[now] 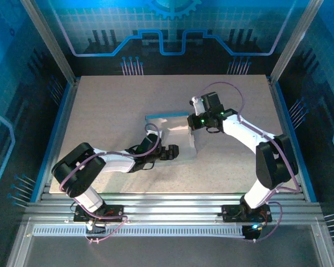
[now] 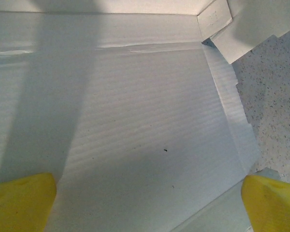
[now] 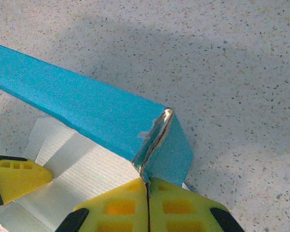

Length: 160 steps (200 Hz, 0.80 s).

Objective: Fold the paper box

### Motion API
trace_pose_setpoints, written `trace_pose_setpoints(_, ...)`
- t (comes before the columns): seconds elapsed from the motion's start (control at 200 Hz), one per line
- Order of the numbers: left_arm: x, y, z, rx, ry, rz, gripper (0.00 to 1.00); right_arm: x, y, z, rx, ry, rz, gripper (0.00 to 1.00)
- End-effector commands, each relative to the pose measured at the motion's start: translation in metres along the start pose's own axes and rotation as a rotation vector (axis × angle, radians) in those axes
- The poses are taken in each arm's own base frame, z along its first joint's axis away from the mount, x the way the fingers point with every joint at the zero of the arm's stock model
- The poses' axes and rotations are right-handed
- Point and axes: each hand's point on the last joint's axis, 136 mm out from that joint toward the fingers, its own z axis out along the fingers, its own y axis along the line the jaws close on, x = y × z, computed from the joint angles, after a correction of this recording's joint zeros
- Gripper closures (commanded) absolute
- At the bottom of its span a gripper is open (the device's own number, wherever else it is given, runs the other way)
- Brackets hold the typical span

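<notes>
Blue paper box (image 3: 87,111) wall runs from upper left to centre frame, its corner pinched by right gripper (image 3: 148,189); left gripper (image 2: 147,203) spreads wide over its pale inside.

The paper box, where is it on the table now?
Top view: the paper box lies near the middle of the table, its right corner pinched by the shut right claw, the open left claw at its near edge.

- Speckled beige table top (image 1: 111,111) bore soft shadows.
- Blue circuit-print panels (image 1: 172,33) formed the walls.
- 2 aluminium posts (image 1: 47,39) framed the rear corners.
</notes>
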Motion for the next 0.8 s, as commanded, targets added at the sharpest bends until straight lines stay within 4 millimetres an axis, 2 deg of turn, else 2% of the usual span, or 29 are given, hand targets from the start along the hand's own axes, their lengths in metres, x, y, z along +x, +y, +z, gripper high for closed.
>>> trace_pose_setpoints(0.0, 0.021, 0.002, 0.006, -0.013, 0.077, -0.016, 0.01, 0.013, 0.011, -0.001, 0.004, 0.011, 0.01, 0.91)
trace_pose_setpoints(0.27, 0.019, -0.001, 0.0, -0.002, 0.07, -0.006, 0.01, 0.03, 0.0, 0.006, 0.078, 0.001, 0.032, 0.91)
trace_pose_setpoints(0.385, 0.015, -0.009, -0.009, 0.031, 0.071, 0.002, 0.01, 0.035, -0.001, 0.008, 0.088, -0.001, 0.03, 0.91)
trace_pose_setpoints(0.61, -0.008, -0.035, -0.05, 0.108, 0.007, 0.082, 0.01, 0.036, -0.004, 0.011, 0.118, -0.007, 0.004, 0.91)
trace_pose_setpoints(0.796, -0.034, -0.068, -0.086, 0.165, 0.016, 0.152, 0.01, 0.031, 0.001, 0.016, 0.089, -0.012, -0.034, 0.91)
